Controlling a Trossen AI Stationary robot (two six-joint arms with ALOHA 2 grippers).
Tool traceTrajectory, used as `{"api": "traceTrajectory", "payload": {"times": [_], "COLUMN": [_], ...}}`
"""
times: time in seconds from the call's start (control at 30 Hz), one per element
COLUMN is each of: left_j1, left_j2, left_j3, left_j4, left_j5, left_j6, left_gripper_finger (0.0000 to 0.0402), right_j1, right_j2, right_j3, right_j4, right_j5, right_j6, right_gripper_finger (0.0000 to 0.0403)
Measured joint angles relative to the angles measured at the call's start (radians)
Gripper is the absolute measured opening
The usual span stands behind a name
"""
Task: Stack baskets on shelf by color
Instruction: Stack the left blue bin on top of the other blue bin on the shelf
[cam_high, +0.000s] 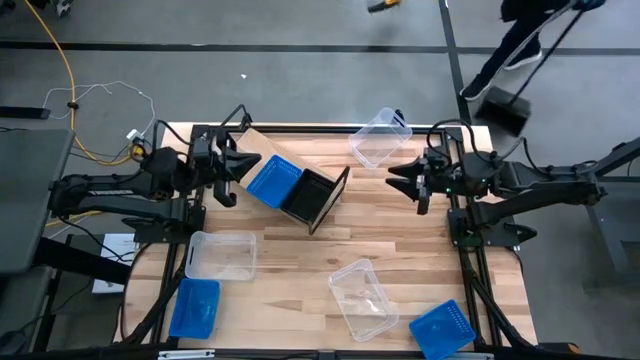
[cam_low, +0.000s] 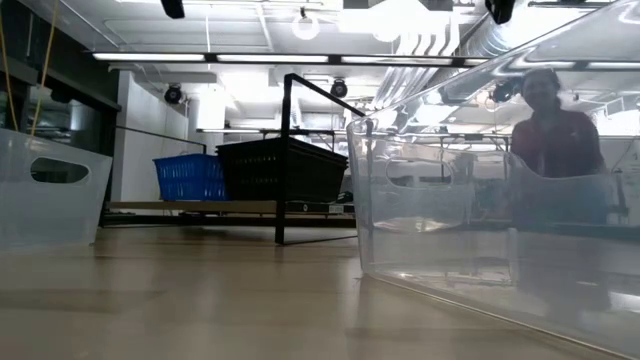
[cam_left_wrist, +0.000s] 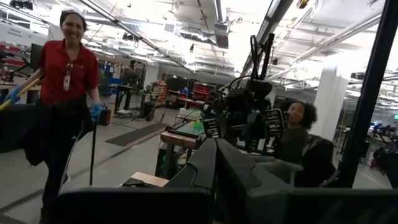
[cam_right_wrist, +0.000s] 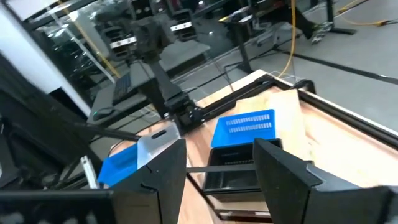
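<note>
The shelf (cam_high: 270, 145), light wood in a thin black frame, stands at the far middle-left of the table. It holds a blue basket (cam_high: 272, 182) and a black basket (cam_high: 308, 195) side by side. The low view shows them as the blue basket (cam_low: 188, 177) and the black basket (cam_low: 283, 168). Loose on the table lie clear baskets (cam_high: 380, 138) (cam_high: 222, 255) (cam_high: 362, 298) and blue baskets (cam_high: 195, 307) (cam_high: 442, 328). My left gripper (cam_high: 235, 165) hovers shut just left of the shelf, holding nothing. My right gripper (cam_high: 400, 180) hovers open right of the shelf, and its fingers (cam_right_wrist: 280, 174) point toward the shelf.
A clear basket (cam_low: 480, 200) sits close to the low camera and fills that view's right side. People stand and sit in the room beyond the table (cam_left_wrist: 65, 81) (cam_left_wrist: 298, 124). Bare wood shows in the table's middle (cam_high: 300, 260).
</note>
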Motion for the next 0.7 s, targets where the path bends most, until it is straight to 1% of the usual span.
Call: {"api": "traceTrajectory", "payload": {"times": [0.57, 0.7], "left_j1": [0.0, 0.0], "left_j2": [0.003, 0.011], "left_j3": [0.0, 0.001], "left_j4": [0.002, 0.016], "left_j5": [0.0, 0.0], "left_j6": [0.015, 0.027], "left_gripper_finger": [0.0, 0.0014], "right_j1": [0.0, 0.0], "right_j2": [-0.002, -0.002], "right_j3": [0.0, 0.0], "right_j4": [0.0, 0.0], "right_j5": [-0.024, -0.031], "right_j6": [-0.062, -0.062], "right_gripper_finger": [0.0174, 0.0174]}}
